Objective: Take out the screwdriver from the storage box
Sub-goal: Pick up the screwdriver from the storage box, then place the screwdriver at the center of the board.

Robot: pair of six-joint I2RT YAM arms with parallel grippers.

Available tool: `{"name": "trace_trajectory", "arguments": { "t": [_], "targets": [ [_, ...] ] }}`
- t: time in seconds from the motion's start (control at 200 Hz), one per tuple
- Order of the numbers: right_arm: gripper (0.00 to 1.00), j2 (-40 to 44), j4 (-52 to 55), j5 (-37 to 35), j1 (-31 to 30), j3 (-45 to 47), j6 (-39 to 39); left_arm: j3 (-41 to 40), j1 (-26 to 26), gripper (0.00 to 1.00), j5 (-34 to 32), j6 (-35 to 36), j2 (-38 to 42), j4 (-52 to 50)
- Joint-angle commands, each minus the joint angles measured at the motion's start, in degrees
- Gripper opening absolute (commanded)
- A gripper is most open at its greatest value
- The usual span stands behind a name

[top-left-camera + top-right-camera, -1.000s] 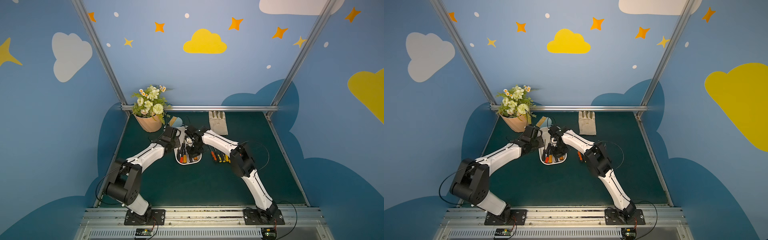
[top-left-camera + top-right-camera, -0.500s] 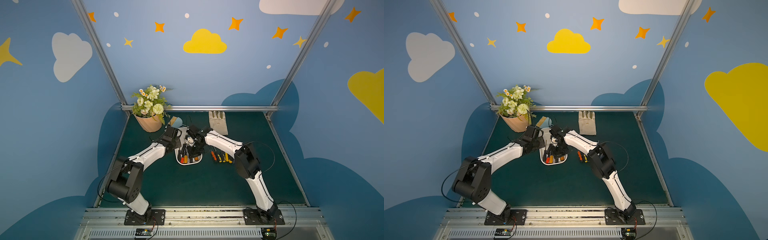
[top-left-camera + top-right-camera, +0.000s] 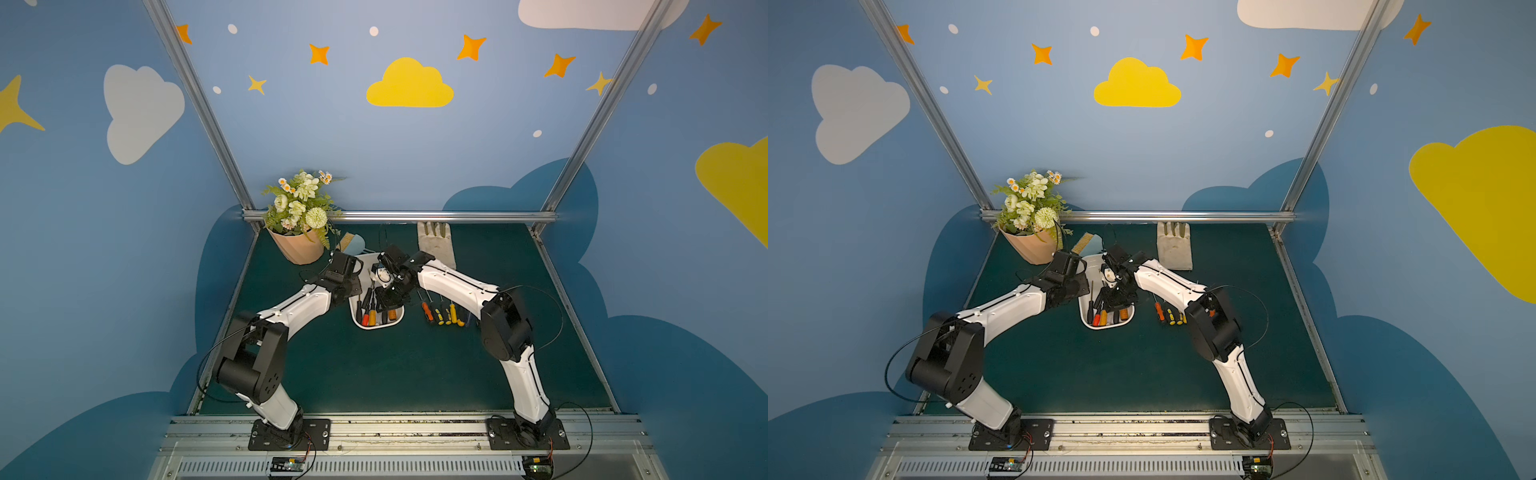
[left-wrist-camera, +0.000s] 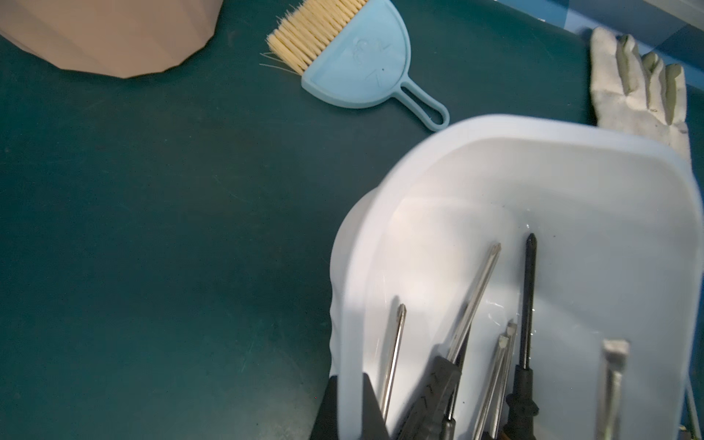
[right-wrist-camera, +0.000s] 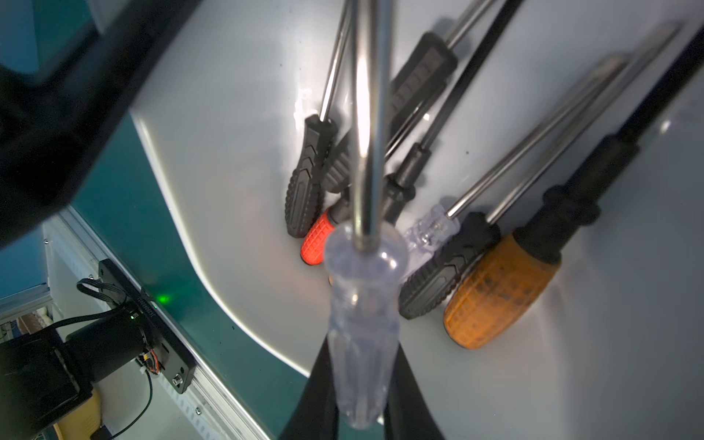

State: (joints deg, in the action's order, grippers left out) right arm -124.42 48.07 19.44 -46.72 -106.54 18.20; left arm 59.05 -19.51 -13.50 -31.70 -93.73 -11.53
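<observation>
The white storage box [image 3: 376,326] [image 3: 1106,326] lies mid-table and holds several screwdrivers with black, red and orange handles [image 5: 499,289]. My left gripper [image 4: 349,384] [image 3: 353,296] is shut on the box's left wall [image 4: 352,304], one finger inside and one outside. My right gripper [image 5: 362,381] [image 3: 388,298] is over the box, shut on the clear handle of a screwdriver [image 5: 364,289]. That screwdriver's steel shaft runs up past the wrist camera, and it hangs above the others. In both top views the right gripper hides it.
Several screwdrivers [image 3: 442,313] lie on the green mat right of the box. A peach flower pot [image 3: 297,249] stands at the back left. A blue hand brush [image 4: 354,57] lies behind the box, and a white glove [image 3: 436,245] at the back.
My right arm's elbow has swung to the right while its gripper stays over the box, shut on the clear-handled screwdriver. The left arm has not moved.
</observation>
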Motion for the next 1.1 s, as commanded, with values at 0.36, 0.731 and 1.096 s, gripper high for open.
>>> {"name": "trace_trajectory", "arguments": {
  "t": [0.36,0.731,1.096],
  "targets": [
    [0.00,6.61,-6.26,0.22,0.76,1.92,-4.97,3.10,3.85,0.02,-0.72,2.07,-4.24,2.39],
    [0.00,14.33,-10.27,-3.73,2.72,7.78,-5.48,3.70,5.88,0.02,-1.13,2.50,-5.69,2.15],
    [0.00,19.05,-9.05,-10.30,4.75,13.23,-3.43,4.07,7.81,0.02,-3.26,3.64,-3.21,1.21]
  ]
}}
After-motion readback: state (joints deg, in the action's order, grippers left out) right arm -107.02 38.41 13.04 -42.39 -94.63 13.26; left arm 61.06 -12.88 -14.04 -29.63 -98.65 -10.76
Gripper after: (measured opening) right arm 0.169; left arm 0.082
